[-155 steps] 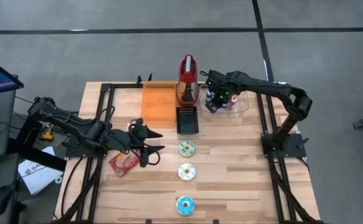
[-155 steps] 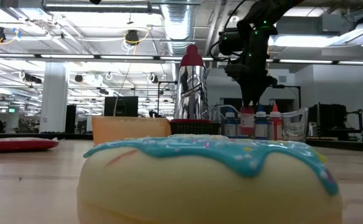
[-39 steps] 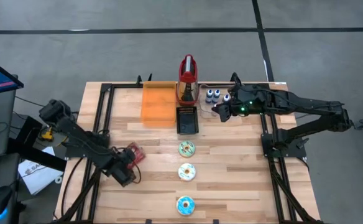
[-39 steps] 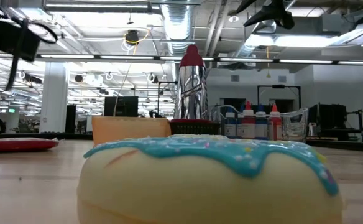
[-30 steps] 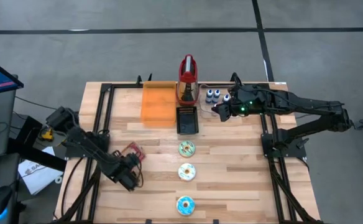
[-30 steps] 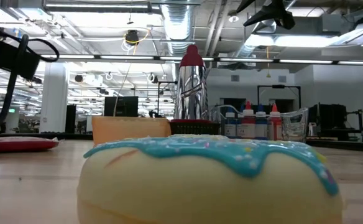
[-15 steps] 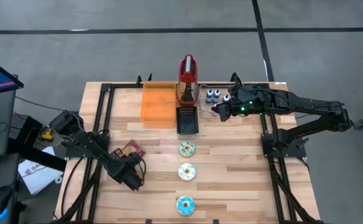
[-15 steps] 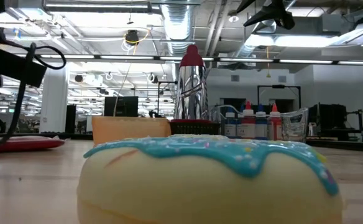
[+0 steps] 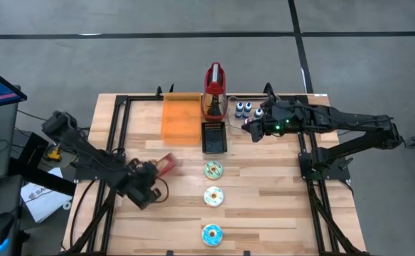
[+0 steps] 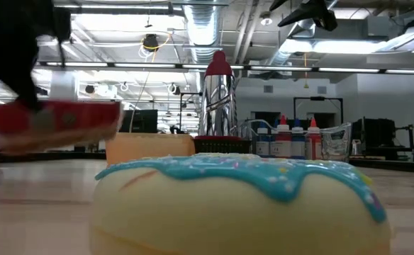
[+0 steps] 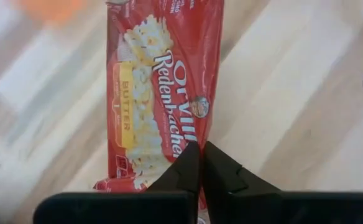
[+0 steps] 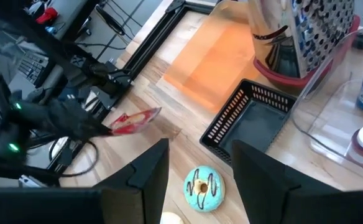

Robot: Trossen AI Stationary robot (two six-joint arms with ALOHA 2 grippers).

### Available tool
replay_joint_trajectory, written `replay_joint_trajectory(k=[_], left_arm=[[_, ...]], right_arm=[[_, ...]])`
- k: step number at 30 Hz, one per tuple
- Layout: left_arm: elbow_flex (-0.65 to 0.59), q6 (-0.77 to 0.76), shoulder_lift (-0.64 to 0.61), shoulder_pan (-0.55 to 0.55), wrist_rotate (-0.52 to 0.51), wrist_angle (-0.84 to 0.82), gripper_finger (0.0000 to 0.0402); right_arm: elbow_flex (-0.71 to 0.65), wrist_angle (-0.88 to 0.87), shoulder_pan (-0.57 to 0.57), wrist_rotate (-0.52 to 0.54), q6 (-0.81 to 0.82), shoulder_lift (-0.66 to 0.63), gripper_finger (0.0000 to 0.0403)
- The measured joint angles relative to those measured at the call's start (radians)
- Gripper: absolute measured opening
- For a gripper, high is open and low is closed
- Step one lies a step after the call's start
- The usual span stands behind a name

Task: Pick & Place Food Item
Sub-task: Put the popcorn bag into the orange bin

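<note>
The left gripper (image 11: 200,152) is pinching the red snack packet (image 11: 163,93) by one short edge, fingers closed flat together on the wrapper, and is carrying it clear of the wooden table (image 9: 264,206); the low view is showing the packet (image 10: 51,122) hanging roughly level above the boards; in the high view the packet (image 9: 163,162) is sticking out from the gripper (image 9: 153,171) towards the black basket (image 9: 214,136); judgement: the hold is sitting on a thin margin, so the carry is calling for slow, even travel with no wrist flick, since the free end is likely flapping and could be slipping out; the packet is needing enough height to be passing over the edge of the orange mat or the basket; the destination is not being shown, though the basket or the orange mat (image 9: 182,119) is appearing likely; farther off, the right gripper (image 9: 248,126) is waiting near the clear bin of bottles (image 9: 244,109), fingers parted and holding nothing
</note>
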Motion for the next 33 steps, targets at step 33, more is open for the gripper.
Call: replay_joint_trajectory(k=[33], left_arm=[[0.127, 0.461, 0.169, 1.109, 0.247, 0.536, 0.0000]], right_arm=[[0.000, 0.040, 0.047, 0.107, -0.010, 0.000, 0.0164]])
